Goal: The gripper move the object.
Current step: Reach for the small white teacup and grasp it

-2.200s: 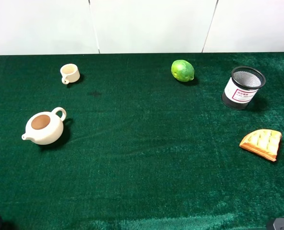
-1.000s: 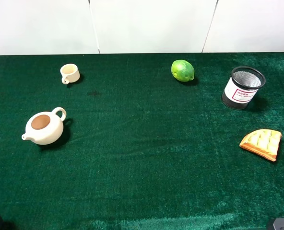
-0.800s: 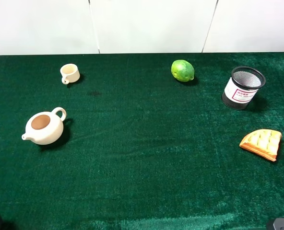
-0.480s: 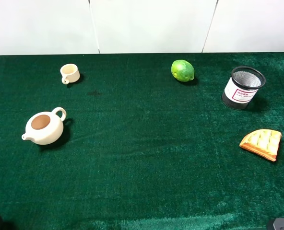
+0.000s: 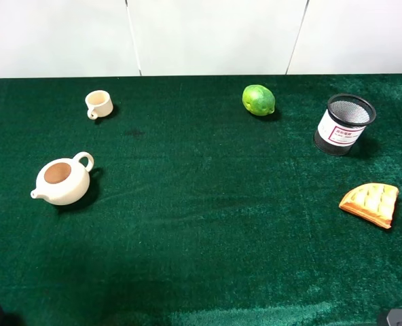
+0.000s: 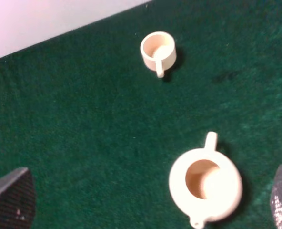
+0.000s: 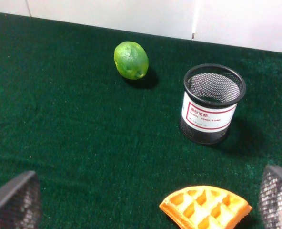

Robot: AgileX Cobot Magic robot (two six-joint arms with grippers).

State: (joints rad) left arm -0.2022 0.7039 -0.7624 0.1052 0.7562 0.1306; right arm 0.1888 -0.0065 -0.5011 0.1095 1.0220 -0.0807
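Cup [image 5: 99,104] sits upright at the far left of the green cloth [image 5: 201,224], handle pointing near-left and well apart from the teapot [image 5: 60,181] nearer on the same side; nothing touches it, so the move isn't started. Left gripper [image 6: 146,196] hangs above them, jaws spread wide and empty; I'd say it's the one for the pick since the cup is on its side, but the reach has to clear the teapot. Right gripper [image 7: 146,198] is also wide and empty, facing the lime [image 5: 258,100], mesh pen holder [image 5: 343,123] and waffle [image 5: 371,204], probably just parked clear
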